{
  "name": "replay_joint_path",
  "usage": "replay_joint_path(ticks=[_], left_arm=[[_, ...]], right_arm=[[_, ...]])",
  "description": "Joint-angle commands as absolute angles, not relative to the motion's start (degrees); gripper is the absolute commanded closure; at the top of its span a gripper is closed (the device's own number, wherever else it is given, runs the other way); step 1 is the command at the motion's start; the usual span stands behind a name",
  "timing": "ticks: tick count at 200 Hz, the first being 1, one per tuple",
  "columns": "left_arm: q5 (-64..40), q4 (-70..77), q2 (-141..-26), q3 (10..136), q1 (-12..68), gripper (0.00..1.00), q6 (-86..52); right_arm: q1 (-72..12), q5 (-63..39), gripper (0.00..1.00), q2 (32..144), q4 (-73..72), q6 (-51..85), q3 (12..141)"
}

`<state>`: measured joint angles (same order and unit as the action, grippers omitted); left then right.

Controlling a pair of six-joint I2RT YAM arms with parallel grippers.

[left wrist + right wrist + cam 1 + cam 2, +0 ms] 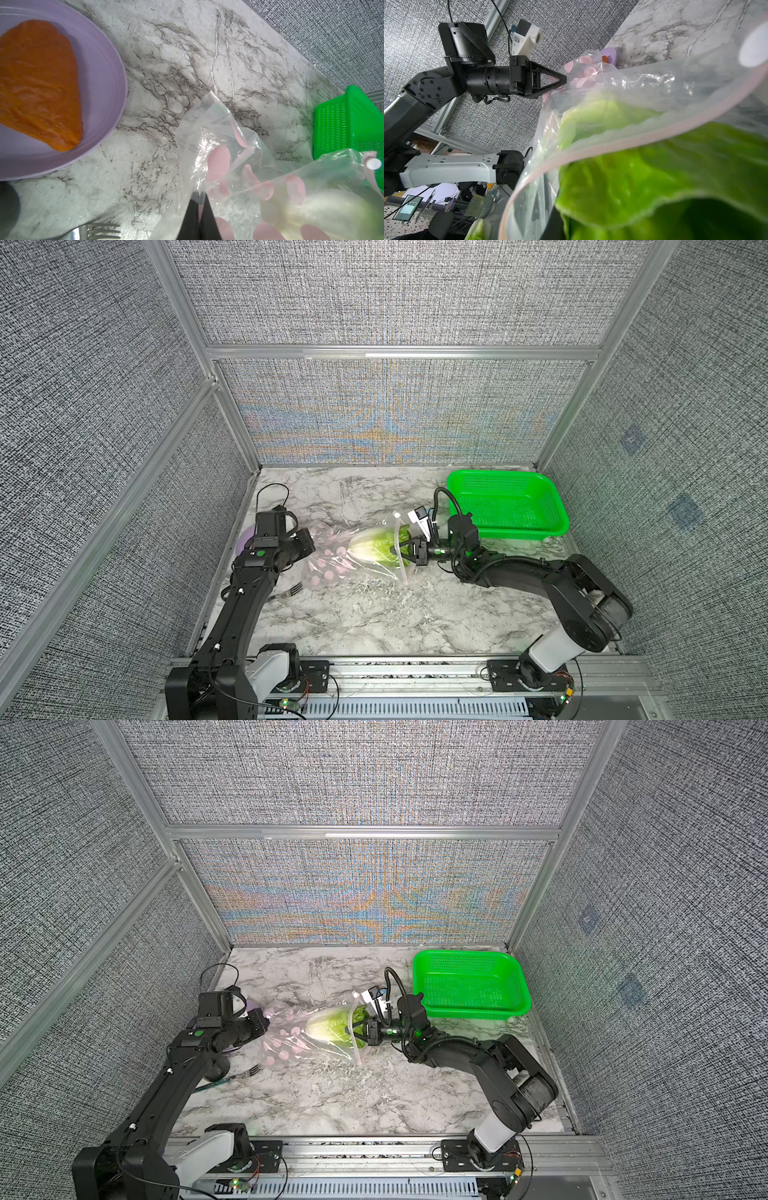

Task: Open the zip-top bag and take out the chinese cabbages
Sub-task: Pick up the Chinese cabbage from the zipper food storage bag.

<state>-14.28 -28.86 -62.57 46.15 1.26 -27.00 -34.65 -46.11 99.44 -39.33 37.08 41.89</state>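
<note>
- left claw (564, 79): closed flat on a fold of the zip-top bag (328, 558) at its sealed, dotted end. the likely purpose is to anchor the bag so that it cannot follow its contents.
- right claw (409, 552): closed, and set at the bag's mouth. it appears to pinch the green leaf tips of the chinese cabbage (374, 546), though leaf hides the contact itself in the right wrist view.
- zip strip (633, 143): parted and bowed into an open loop around the leaf end, so the opening step looks done. the white slider (397, 515) sits at the strip's far end.
- chinese cabbage: lies on its side inside the bag, white base toward the left claw. its leaves point toward the mouth and reach partly past the rim. the bag is held up above the surface (374, 614) between the two claws.
- open room: the near half of the surface is bare, which leaves a free lane for drawing the head out toward the robot's right.
- edges, right: the green basket (519, 531) stands just behind the right wrist. its front wall would need clearing on any lift.
- edges, left: the purple plate (104, 83) with orange food (39, 83) and the fork (286, 593) lie close by the left arm, near the side wall. the left claw has little room to retreat.
</note>
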Motion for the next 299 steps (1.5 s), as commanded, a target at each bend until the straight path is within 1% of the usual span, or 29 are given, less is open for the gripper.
replay_joint_path(ticks=[1, 35, 52, 54, 58, 63, 67, 71, 79, 81, 83, 87, 95, 97, 123, 137, 153, 200, 243, 273, 299], left_arm=[[-11.11, -31.38, -62.67, 46.81, 1.11, 1.00, -25.14], [-10.61, -30.98, -62.06, 46.94, 1.14, 1.00, -24.73], [-13.48, -28.84, -61.55, 46.14, 1.08, 1.00, -25.11], [-14.07, -28.59, -61.46, 46.03, 1.11, 0.96, -25.20], [-15.09, -27.86, -61.35, 45.84, 1.12, 0.84, -25.64], [-16.41, -26.98, -61.35, 45.40, 1.14, 0.66, -25.95], [-17.59, -26.31, -61.35, 45.10, 1.08, 0.56, -26.29], [-18.52, -25.71, -61.30, 44.80, 1.13, 0.49, -26.62], [-20.00, -25.03, -61.43, 44.49, 1.09, 0.40, -27.26], [-20.31, -24.91, -61.43, 44.41, 1.15, 0.29, -27.34], [-20.66, -24.82, -61.39, 44.28, 1.14, 0.22, -27.44], [-21.36, -24.54, -61.34, 44.13, 1.18, 0.17, -27.62], [-22.46, -24.42, -61.06, 43.81, 1.21, 0.02, -27.83], [-22.71, -24.43, -60.97, 43.82, 1.20, 0.01, -27.85], [-24.72, -25.73, -58.86, 43.34, 1.31, 0.00, -29.10], [-26.88, -26.08, -57.78, 42.41, 1.37, 0.00, -31.49], [-29.59, -24.52, -56.29, 39.61, 1.88, 0.00, -37.59], [-28.33, -21.95, -42.40, 27.07, 4.74, 0.00, -54.51], [-25.36, -20.99, -29.17, 19.42, 8.34, 0.00, -67.51], [-22.40, -13.79, -26.96, 13.96, 11.51, 0.00, -75.13], [-19.20, -10.18, -31.04, 14.24, 13.63, 0.00, -75.23]], right_arm=[[-33.36, -43.95, 1.00, 97.15, -33.17, 32.44, 42.32], [-30.31, -44.84, 1.00, 95.20, -28.39, 30.83, 43.73], [-29.80, -46.18, 1.00, 95.82, -29.31, 32.00, 44.20], [-29.80, -46.33, 1.00, 95.87, -29.52, 32.13, 44.21], [-29.87, -46.47, 1.00, 96.12, -30.16, 32.64, 44.16], [-29.96, -46.80, 1.00, 96.38, -31.53, 33.66, 43.93], [-30.06, -47.13, 1.00, 96.61, -33.20, 34.62, 43.59], [-30.06, -47.54, 1.00, 96.97, -34.81, 35.73, 43.11], [-30.14, -48.16, 1.00, 97.71, -39.08, 38.35, 42.09], [-30.15, -48.23, 1.00, 97.90, -40.18, 39.05, 41.86], [-30.15, -48.30, 1.00, 98.13, -41.55, 39.80, 41.62], [-30.22, -48.40, 1.00, 98.60, -43.78, 41.41, 41.08], [-30.45, -48.68, 1.00, 99.71, -48.83, 44.42, 39.87], [-30.49, -48.73, 1.00, 100.03, -49.91, 45.36, 39.65], [-31.13, -46.86, 1.00, 103.62, -64.85, 54.75, 36.60], [-31.59, -45.09, 1.00, 105.26, -69.69, 58.79, 35.93], [-32.33, -42.65, 1.00, 106.35, -73.20, 60.87, 35.92], [-33.31, -37.88, 1.00, 107.47, -74.72, 61.86, 38.49], [-33.57, -35.79, 1.00, 110.44, -77.38, 64.68, 40.98], [-34.80, -34.37, 1.00, 111.79, -79.98, 67.55, 41.15], [-36.00, -34.18, 1.00, 111.89, -80.16, 68.34, 41.32]])
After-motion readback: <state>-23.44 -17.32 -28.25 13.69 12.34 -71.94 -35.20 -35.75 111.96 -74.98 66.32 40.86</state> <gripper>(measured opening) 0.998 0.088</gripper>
